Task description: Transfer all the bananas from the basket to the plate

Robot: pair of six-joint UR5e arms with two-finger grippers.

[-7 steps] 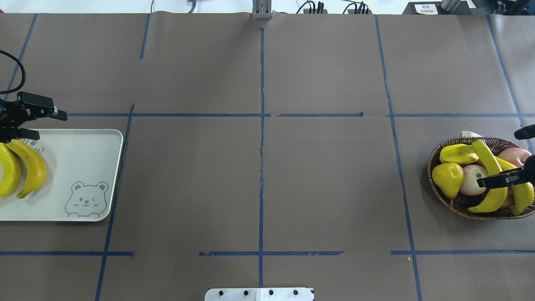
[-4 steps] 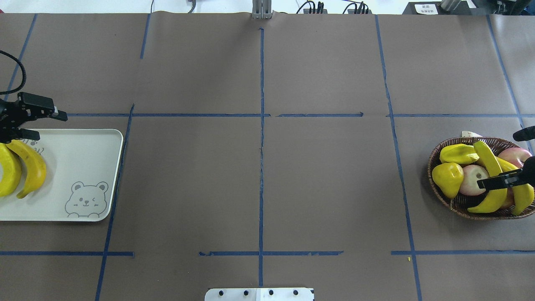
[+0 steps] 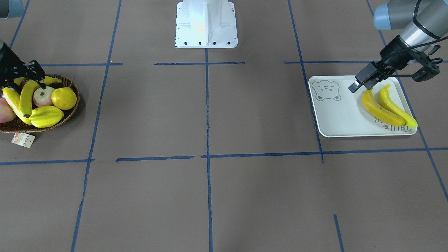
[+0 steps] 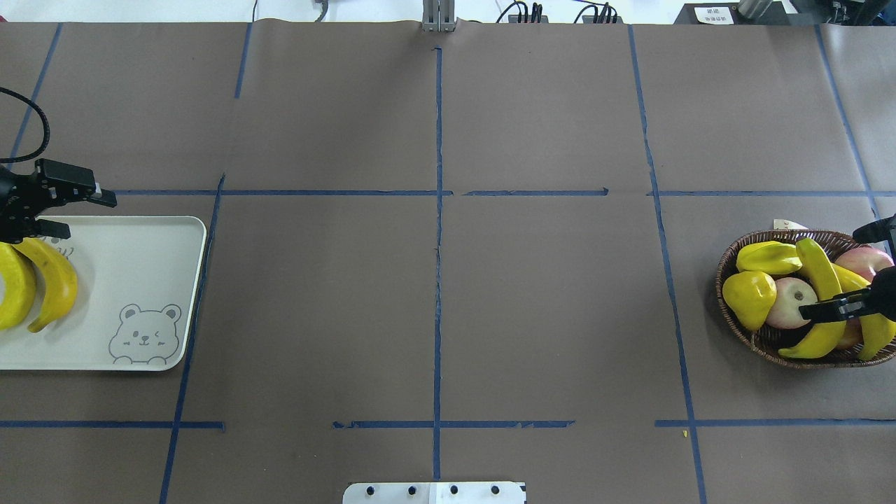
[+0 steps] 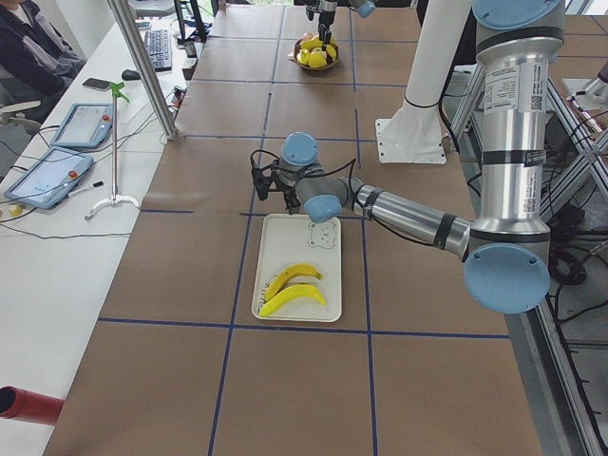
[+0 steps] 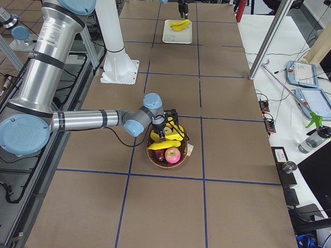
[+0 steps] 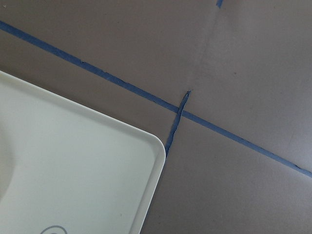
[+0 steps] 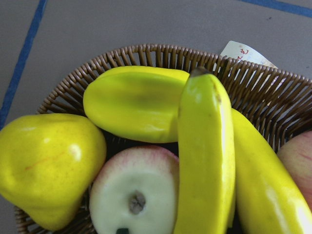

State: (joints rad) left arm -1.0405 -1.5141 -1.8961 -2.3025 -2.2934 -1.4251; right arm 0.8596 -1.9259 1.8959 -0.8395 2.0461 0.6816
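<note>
Two bananas (image 4: 52,280) (image 4: 14,287) lay side by side on the plate (image 4: 126,266), at the tabletop's left edge. They were on the half of the plate away from the bear print. Left gripper (image 4: 73,212) hovered over the plate's far corner just beyond the banana tips, jaws wide, holding nothing.

Two more bananas (image 4: 819,280) (image 4: 875,322) sat in the basket (image 4: 763,341) at the tabletop's right edge. They rested on top of a starfruit (image 4: 766,257), a yellow pear-shaped fruit (image 4: 749,299) and three apples (image 4: 791,301) (image 4: 864,260). Right gripper (image 4: 829,271) was low over the basket with jaws wide, one finger crossing the nearer banana and the other at the far rim. Contact with the banana could not be told. Paper tag (image 4: 787,225) stuck out beyond the basket's far rim.
</note>
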